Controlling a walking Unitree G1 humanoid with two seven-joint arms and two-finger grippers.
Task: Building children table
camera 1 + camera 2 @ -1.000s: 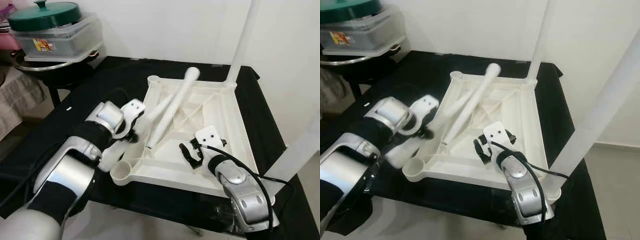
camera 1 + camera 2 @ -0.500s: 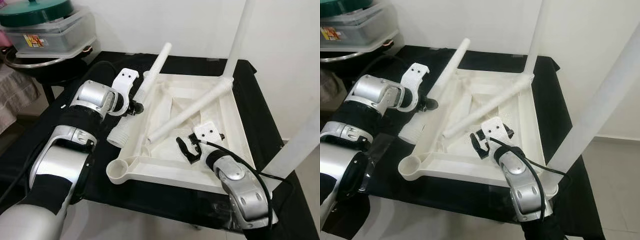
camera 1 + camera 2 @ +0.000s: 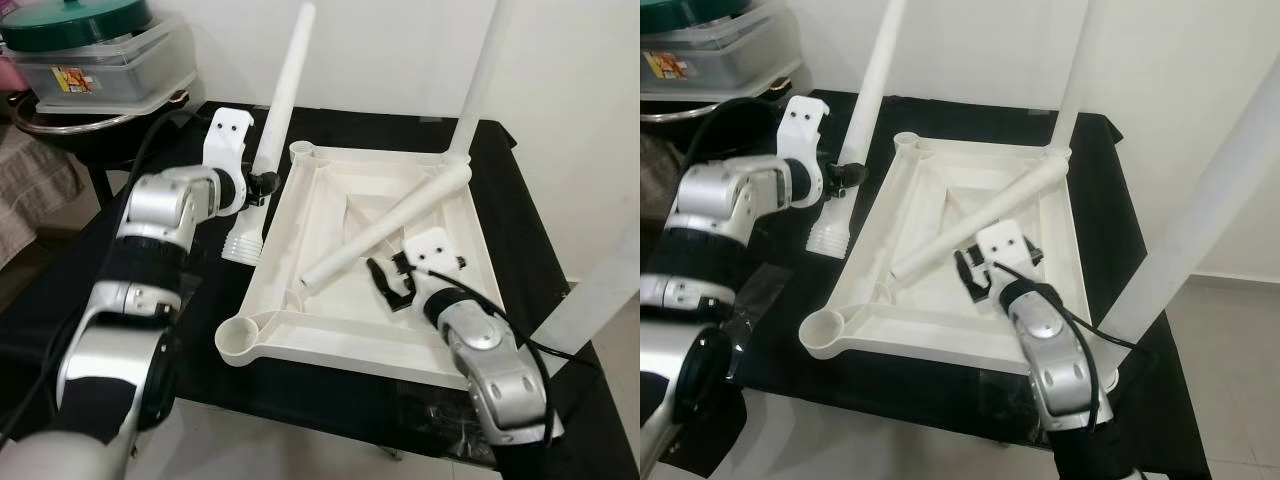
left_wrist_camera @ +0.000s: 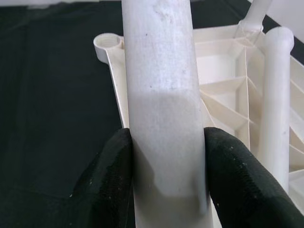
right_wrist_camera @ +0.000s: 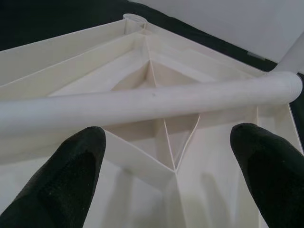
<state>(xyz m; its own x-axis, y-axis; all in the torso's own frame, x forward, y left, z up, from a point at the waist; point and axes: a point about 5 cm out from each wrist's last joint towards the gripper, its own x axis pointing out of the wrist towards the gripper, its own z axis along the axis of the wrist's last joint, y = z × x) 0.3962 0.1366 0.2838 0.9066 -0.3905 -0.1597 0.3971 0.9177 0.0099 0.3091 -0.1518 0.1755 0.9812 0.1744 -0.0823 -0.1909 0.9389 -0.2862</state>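
leg in left gripper (upright)

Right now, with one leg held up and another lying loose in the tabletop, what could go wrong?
The left gripper pinches the held leg low down, so its long upper part may tip or slip. The loose leg lies slanted across the tabletop and could roll if bumped. The open right gripper hovers close to it and might nudge it.

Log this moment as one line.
left tool: shut on table leg, upright | right tool: open over loose leg | tabletop: upside down
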